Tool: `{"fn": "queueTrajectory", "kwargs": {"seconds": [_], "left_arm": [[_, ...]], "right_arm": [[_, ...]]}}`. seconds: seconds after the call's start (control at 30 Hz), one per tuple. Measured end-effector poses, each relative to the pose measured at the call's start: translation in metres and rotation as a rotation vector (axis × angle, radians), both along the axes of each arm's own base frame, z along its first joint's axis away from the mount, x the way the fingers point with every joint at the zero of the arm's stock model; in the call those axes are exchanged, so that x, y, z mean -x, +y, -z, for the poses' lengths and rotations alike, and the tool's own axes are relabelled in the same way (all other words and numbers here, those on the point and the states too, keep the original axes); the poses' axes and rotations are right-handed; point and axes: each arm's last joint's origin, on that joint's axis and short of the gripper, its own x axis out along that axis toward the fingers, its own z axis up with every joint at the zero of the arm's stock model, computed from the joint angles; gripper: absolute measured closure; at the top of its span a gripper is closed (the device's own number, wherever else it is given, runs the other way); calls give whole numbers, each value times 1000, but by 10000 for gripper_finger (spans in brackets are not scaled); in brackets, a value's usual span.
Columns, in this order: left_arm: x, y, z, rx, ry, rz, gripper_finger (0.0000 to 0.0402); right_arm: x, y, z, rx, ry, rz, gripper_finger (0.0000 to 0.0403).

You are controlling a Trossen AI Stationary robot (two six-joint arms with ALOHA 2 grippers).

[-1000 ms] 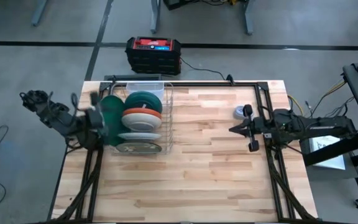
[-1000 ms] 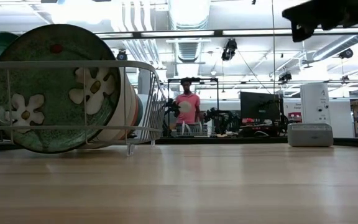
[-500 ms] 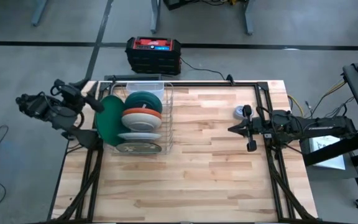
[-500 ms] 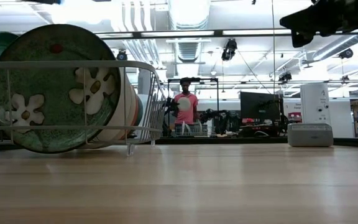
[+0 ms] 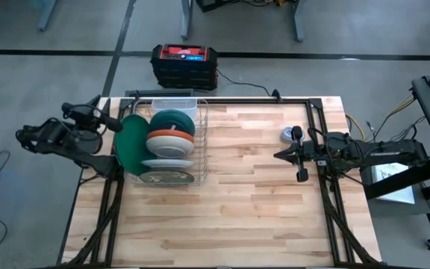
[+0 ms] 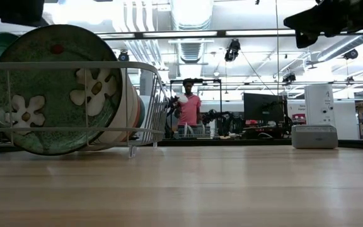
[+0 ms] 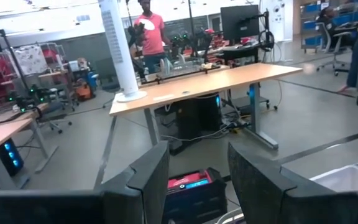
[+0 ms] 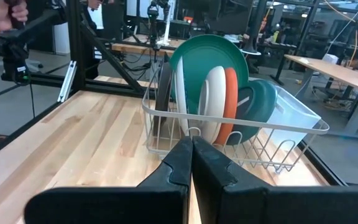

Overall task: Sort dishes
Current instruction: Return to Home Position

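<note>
The dishes stand on edge in a silver wire rack at the table's far left. They are a large dark green plate on the rack's left side, a teal bowl, an orange dish, white plates and a flowered green plate at the near end. My left gripper hangs beyond the table's left edge, just left of the green plate. It is open, with nothing between its fingers. My right gripper waits shut near the right edge, pointing at the rack.
A small grey round device lies by my right gripper. A clear plastic bin sits at the rack's far end. A black and red box stands on the floor beyond the far edge. The table's middle and near half is bare wood.
My left gripper has drawn back from the large dark green plate toward and past the table's left edge, sinking a little and turning until it points level. The plate and the other dishes have stayed put in the rack.
</note>
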Motion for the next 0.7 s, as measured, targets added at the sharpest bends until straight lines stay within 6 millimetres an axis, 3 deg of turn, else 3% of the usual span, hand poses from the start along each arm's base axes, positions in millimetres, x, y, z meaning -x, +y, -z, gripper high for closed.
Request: {"fn": "queueTrajectory", "kwargs": {"seconds": [0.37,0.7], "left_arm": [[9,2,33,4,-16,-19,247],[12,3,43,25,-92,-19,247]], "right_arm": [[0,0,0,9,0,0,401],[0,0,0,11,0,-1,401]]}}
